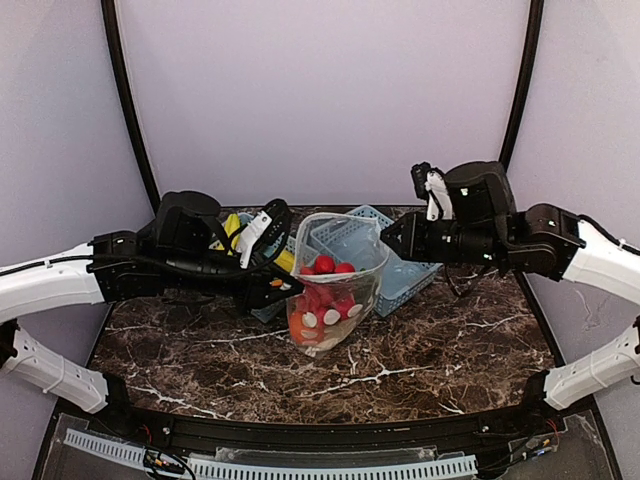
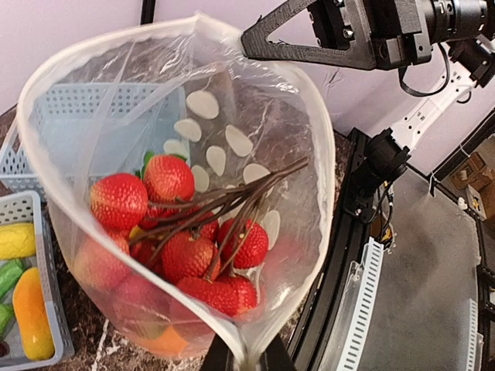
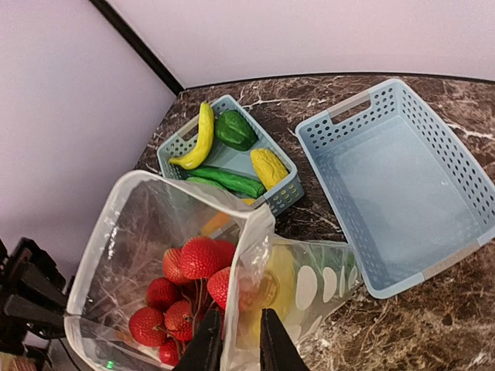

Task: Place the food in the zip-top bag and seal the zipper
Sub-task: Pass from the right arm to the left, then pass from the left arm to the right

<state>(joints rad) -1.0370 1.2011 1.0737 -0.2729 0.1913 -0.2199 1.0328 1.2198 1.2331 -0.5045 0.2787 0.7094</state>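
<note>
The zip-top bag (image 1: pixel 340 275) stands upright in the middle of the table, its mouth wide open and its zipper rim (image 2: pixel 100 42) unsealed. Inside it lie red strawberries (image 2: pixel 166 178) on brown stems, with an orange piece (image 2: pixel 155 340) underneath. My left gripper (image 2: pixel 249 363) is shut on the bag's near rim. My right gripper (image 3: pixel 241 352) straddles the opposite rim of the bag (image 3: pixel 155 224), jaws a little apart. More food, a yellow banana (image 3: pixel 197 139), a green pepper (image 3: pixel 234 129) and other pieces, lies in a small basket (image 3: pixel 288 195).
A large empty light-blue basket (image 3: pixel 402 185) sits right of the bag and touches it. The small basket (image 2: pixel 48 270) lies behind the bag on the left. Both arms hang over the marble table (image 1: pixel 440 340), left gripper (image 1: pixel 283 290) and right gripper (image 1: pixel 388 240) flanking the bag.
</note>
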